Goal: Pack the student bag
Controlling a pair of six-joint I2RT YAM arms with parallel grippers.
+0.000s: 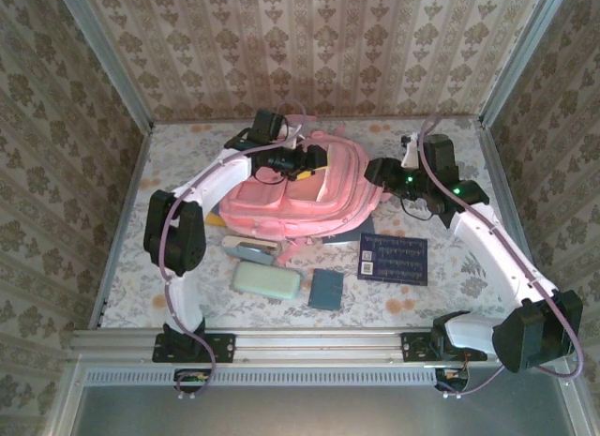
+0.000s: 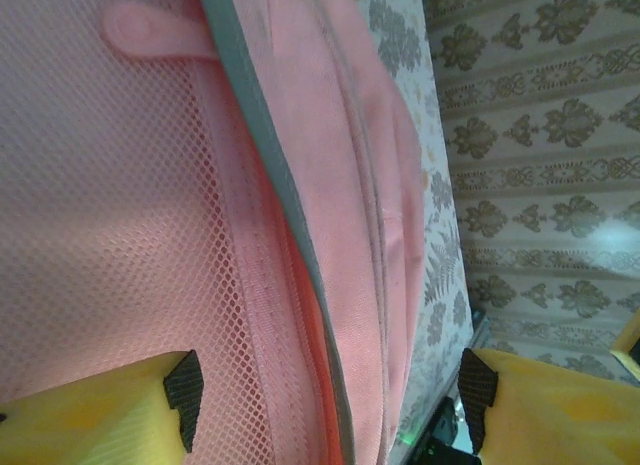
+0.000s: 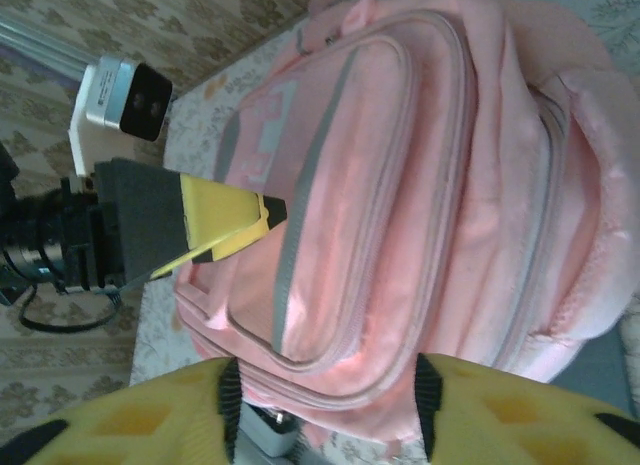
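Left gripper (image 2: 331, 395) jaws apart at student bag (image 2: 120, 205) | right gripper (image 3: 328, 393) jaws apart | white patch (image 3: 268, 135) unreadable

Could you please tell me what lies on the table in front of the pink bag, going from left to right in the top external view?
mint-green case → small grey-blue notebook → dark blue book

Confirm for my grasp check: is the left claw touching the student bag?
Cannot tell. Left wrist view: student bag fabric lies inside the open left claw; pad contact unclear.
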